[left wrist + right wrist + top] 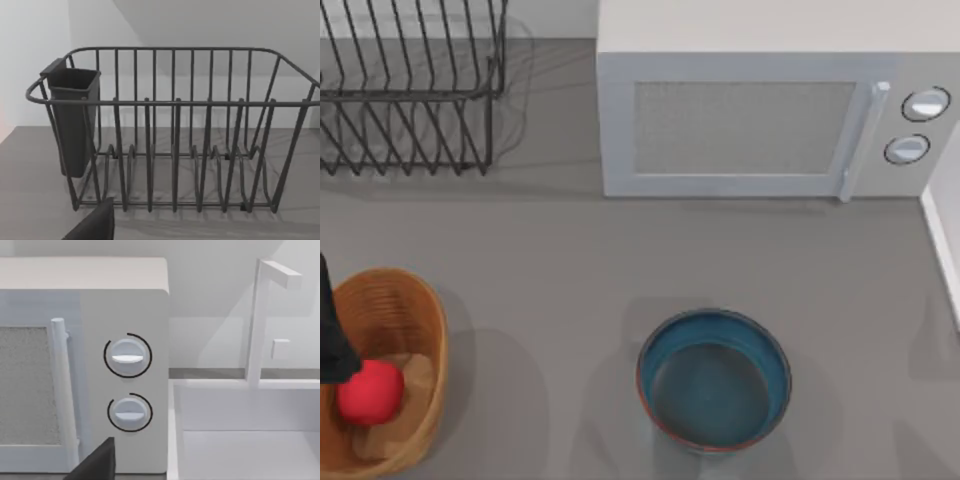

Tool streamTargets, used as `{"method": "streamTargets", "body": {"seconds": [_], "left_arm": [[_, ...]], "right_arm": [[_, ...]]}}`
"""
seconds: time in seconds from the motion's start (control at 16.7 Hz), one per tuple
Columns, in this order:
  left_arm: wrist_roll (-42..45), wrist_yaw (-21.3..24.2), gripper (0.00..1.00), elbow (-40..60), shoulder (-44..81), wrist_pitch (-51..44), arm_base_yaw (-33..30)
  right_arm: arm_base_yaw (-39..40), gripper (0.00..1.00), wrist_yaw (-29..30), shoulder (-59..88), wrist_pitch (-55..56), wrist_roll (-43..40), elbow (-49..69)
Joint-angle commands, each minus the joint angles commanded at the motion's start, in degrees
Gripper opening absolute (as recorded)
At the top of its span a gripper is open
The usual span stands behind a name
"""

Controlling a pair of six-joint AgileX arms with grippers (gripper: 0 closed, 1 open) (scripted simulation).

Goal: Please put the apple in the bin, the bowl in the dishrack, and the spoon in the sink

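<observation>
Apple (368, 392) sits inside the bin (425, 315) at the table's left edge, our left arm (332, 330) just above it, fingers' state we cannot tell. Bowl (714, 378) waits mid-table, well apart from the dishrack (410, 80). Next: lift clear straight up, avoiding the wicker rim

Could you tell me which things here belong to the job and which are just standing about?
Part of the job:
apple, lying in the bin
bowl, on the table
dishrack, at the back left
sink, beside the microwave

Just standing about:
microwave
dark cutlery holder hung on the dishrack
</observation>
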Motion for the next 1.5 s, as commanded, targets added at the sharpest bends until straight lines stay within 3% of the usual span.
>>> {"method": "streamTargets", "body": {"seconds": [0.36, 0.6, 0.84, 1.5], "left_arm": [[-1.1, 0.0, 1.00, 1.9, 2.0, -1.6, -1.2], [-6.6, 0.1, 1.00, 12.4, 12.7, -9.8, -6.9], [-15.4, 0.1, 1.00, 32.1, 32.6, -22.9, -16.0], [-44.6, 0.2, 1.00, 100.7, 103.5, -66.0, -46.0]], "right_arm": [[0.0, 1.00, 0.0, 0.0, 0.0, 0.0, 0.0], [0.0, 1.00, 0.0, 0.0, 0.0, 0.0, 0.0], [0.0, 1.00, 0.0, 0.0, 0.0, 0.0, 0.0], [0.0, 1.00, 0.0, 0.0, 0.0, 0.0, 0.0]]}}
